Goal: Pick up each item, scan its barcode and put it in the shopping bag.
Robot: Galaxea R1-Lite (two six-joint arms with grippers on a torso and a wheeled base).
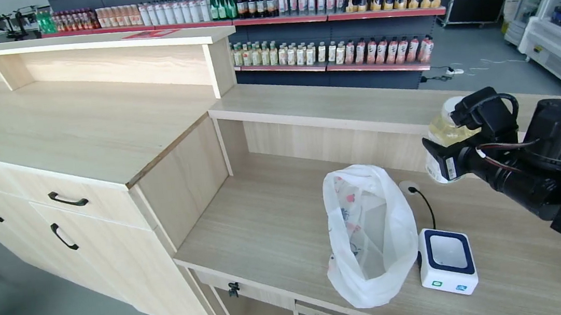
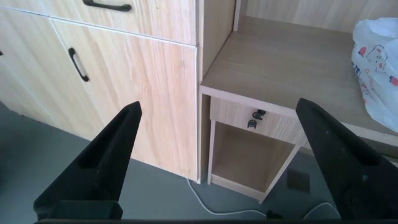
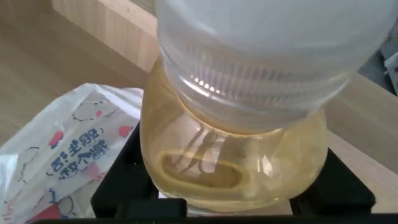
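The right claw (image 1: 444,165) is clenched around the lower body of a bottle (image 1: 443,132) of yellowish liquid, keeping it upright with its white cap on top, near the back of the bench (image 1: 276,215); whether its base is clear of the surface is hard to tell. The scanner (image 1: 447,260) sits in front of it with its window facing up, probably so the label can be passed over it; the plastic bag (image 1: 366,232) stands just beside the scanner, mouth open, ready to take the bottle after the scan. The left claw (image 2: 219,124) hangs released and empty off the bench's front corner, above the floor, out of the way.
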